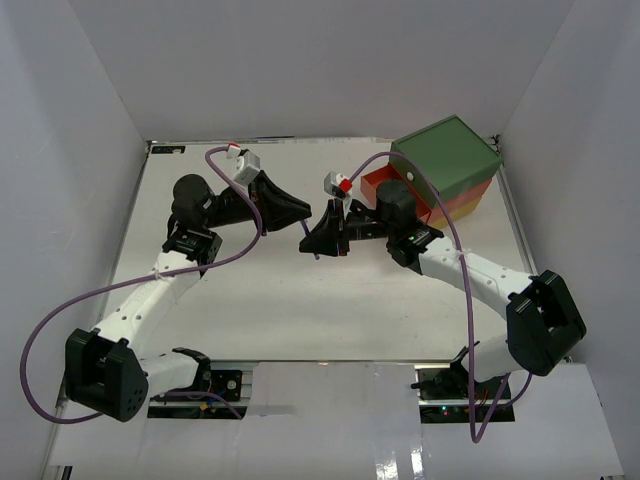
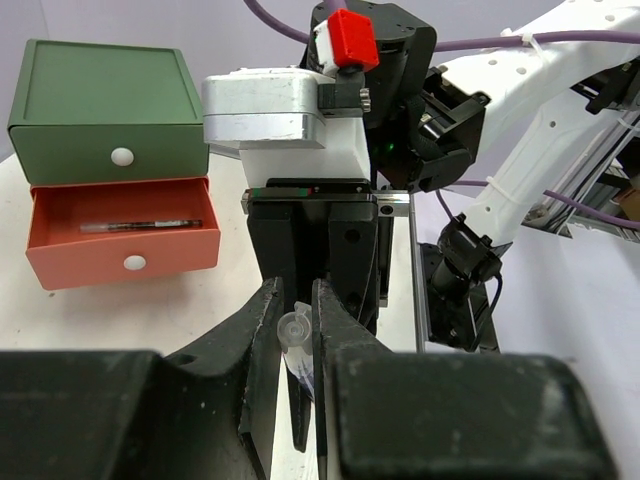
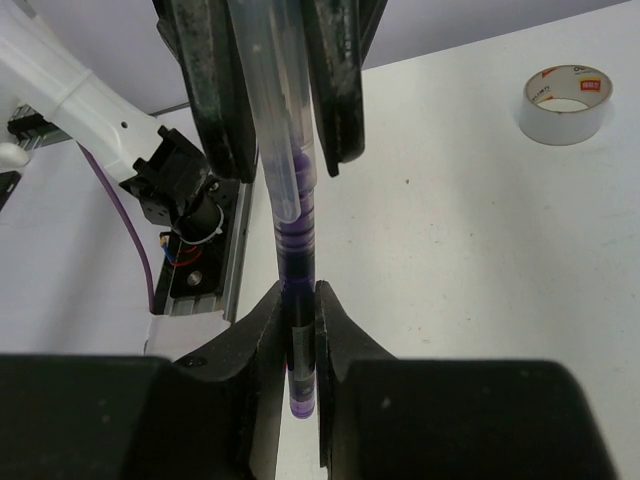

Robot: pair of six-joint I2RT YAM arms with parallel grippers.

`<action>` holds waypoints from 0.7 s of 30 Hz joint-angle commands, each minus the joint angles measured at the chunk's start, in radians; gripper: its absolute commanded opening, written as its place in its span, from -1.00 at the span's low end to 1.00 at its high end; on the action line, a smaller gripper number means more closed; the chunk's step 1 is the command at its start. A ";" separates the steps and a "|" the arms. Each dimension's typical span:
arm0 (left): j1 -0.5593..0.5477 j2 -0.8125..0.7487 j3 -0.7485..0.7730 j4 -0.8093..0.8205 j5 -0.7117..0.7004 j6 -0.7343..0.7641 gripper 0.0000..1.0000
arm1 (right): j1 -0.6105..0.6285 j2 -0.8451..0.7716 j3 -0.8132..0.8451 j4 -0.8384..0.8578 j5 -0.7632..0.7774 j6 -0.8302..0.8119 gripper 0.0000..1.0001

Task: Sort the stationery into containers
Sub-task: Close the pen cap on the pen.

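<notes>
Purple-inked pen (image 3: 297, 235) over mid counter (image 1: 280, 310), gripped both ends: my right claw (image 3: 298, 310) pinching barrel, left claw (image 2: 297, 305) pinching clear cap, looks like handover. Orange-red drawer (image 2: 70, 268) at 2 o'clock open, second pen (image 2: 140, 225) inside, likely destination.

— Where did the top camera sit?
— High behind the bases (image 1: 190, 372), looking down. Each wrist camera looked close past its own gripper, left gripper (image 2: 296, 305) facing right gripper (image 3: 299, 305); both shared the pen (image 3: 297, 230) between.
</notes>
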 commanded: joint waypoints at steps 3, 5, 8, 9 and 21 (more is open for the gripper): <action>-0.013 0.029 -0.059 -0.099 0.109 0.009 -0.99 | -0.008 -0.045 0.130 0.287 -0.013 0.061 -0.85; -0.014 0.028 -0.071 -0.072 0.109 -0.009 -1.00 | -0.009 -0.050 0.131 0.296 -0.006 0.058 -0.85; -0.020 0.036 -0.080 -0.049 0.111 -0.037 -1.00 | -0.011 -0.053 0.145 0.296 0.005 0.051 -0.85; -0.022 0.037 -0.080 -0.045 0.115 -0.044 -1.00 | -0.013 -0.054 0.148 0.296 0.008 0.048 -0.85; -0.045 0.040 -0.113 -0.038 0.109 -0.127 -1.00 | -0.034 -0.070 0.156 0.343 0.030 0.028 -0.85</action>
